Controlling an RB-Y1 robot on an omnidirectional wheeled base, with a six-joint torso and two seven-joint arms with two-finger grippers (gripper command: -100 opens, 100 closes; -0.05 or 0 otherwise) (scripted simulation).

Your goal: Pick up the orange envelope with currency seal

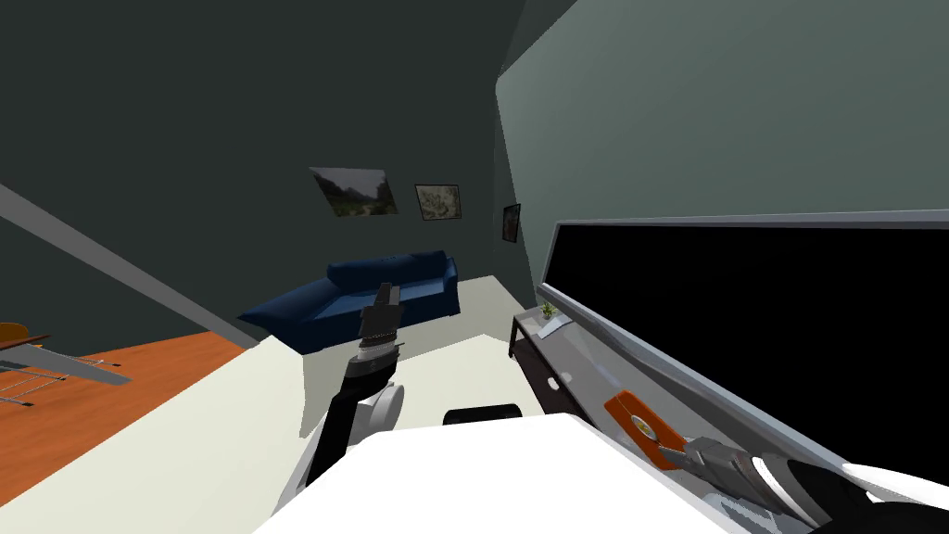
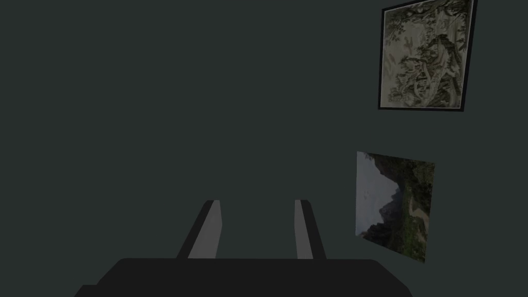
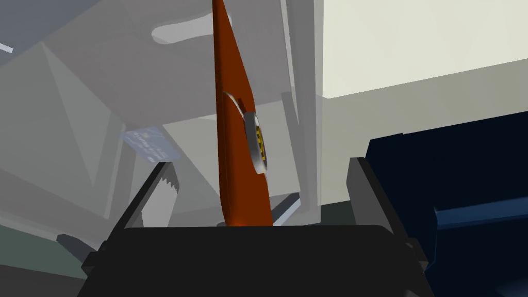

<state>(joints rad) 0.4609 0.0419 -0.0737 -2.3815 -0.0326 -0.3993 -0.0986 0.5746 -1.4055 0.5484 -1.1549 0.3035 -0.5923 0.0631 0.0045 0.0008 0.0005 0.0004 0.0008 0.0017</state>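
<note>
Partly hidden behind the spread right pincer [image 3: 260, 167]: orange envelope [image 3: 233, 154]

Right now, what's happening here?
The right pincer is open around the orange envelope at the stand below the black screen. Its fingers stand clear on either side of the envelope, so there is no grip yet. The left pincer is open, raised and holding nothing.

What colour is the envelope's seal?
The seal is pale grey with a yellow-and-dark centre; clearest in right wrist view.
</note>
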